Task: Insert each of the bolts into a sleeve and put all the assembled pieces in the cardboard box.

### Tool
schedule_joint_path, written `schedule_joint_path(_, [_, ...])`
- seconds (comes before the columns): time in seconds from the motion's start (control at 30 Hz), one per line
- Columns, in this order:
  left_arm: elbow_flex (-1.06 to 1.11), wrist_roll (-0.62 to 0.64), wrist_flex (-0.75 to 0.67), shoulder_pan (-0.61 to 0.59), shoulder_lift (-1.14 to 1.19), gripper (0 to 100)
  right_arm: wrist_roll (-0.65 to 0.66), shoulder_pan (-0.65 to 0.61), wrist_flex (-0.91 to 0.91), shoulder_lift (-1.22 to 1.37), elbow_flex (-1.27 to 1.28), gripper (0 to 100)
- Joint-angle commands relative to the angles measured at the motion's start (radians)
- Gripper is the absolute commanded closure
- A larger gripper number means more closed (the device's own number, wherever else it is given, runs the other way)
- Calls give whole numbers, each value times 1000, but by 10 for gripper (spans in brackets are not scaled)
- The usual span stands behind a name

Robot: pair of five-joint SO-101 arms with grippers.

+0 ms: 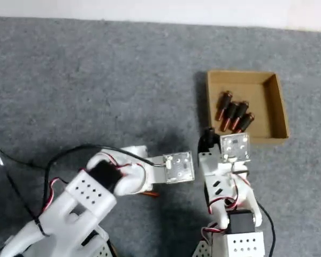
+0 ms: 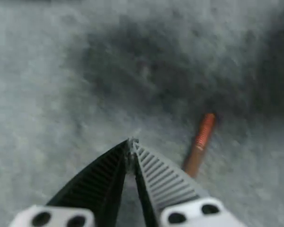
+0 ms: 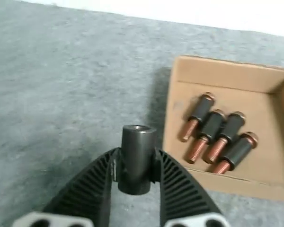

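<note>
My right gripper (image 3: 136, 156) is shut on a black sleeve (image 3: 136, 142), held upright above the grey carpet just short of the cardboard box (image 3: 227, 71). Several assembled pieces (image 3: 217, 135), copper bolts in black sleeves, lie side by side in the box. In the high view the right gripper (image 1: 207, 140) sits at the box's (image 1: 241, 75) near left corner. My left gripper (image 2: 131, 143) is shut with nothing in it, its tips several centimetres above the carpet. A bare copper bolt (image 2: 201, 142) lies on the carpet below one of its fingers (image 2: 161, 175).
Grey carpet (image 1: 96, 80) covers the table, open to the left and behind. The left arm (image 1: 123, 179) lies low beside the right arm (image 1: 230, 187), their wrists close together. A pale wall edge runs along the far side.
</note>
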Motion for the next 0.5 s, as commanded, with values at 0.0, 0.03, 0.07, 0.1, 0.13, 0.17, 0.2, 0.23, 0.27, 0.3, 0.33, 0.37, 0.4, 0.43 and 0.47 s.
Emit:
schedule_joint_path(0.0, [-74,-127,130,18,30,989,11,16,-2,-16,-7,993])
schedule_joint_path(0.03, [-74,-170,150,15,31,989,11,16,-2,-16,-7,993])
schedule_joint_path(0.07, [-74,-207,169,15,31,988,11,16,-2,-16,-7,993])
schedule_joint_path(0.1, [-74,-232,178,8,33,982,11,16,-2,-18,-7,993])
schedule_joint_path(0.13, [-73,-249,180,-4,33,968,11,16,-2,-18,-7,993])
schedule_joint_path(0.17, [-71,-259,183,-16,35,947,11,16,-2,-18,-7,993])
schedule_joint_path(0.2, [-70,-269,181,-30,35,919,11,16,-2,-18,-7,993])
schedule_joint_path(0.23, [-70,-284,181,-42,35,887,11,16,-2,-18,-7,993])
schedule_joint_path(0.27, [-68,-299,181,-54,36,857,11,16,-2,-18,-7,993])
schedule_joint_path(0.3, [-61,-315,181,-65,36,832,11,16,-2,-18,-7,993])
schedule_joint_path(0.33, [-47,-330,181,-74,36,813,11,16,-2,-18,-7,993])
schedule_joint_path(0.37, [-30,-356,173,-82,36,803,11,16,-2,-18,-7,993])
schedule_joint_path(0.4, [-5,-381,147,-90,36,802,11,16,-2,-18,-7,993])
schedule_joint_path(0.43, [24,-397,110,-99,36,802,11,16,-2,-18,-7,993])
schedule_joint_path(0.47, [53,-410,68,-110,36,802,11,16,-2,-18,-7,993])
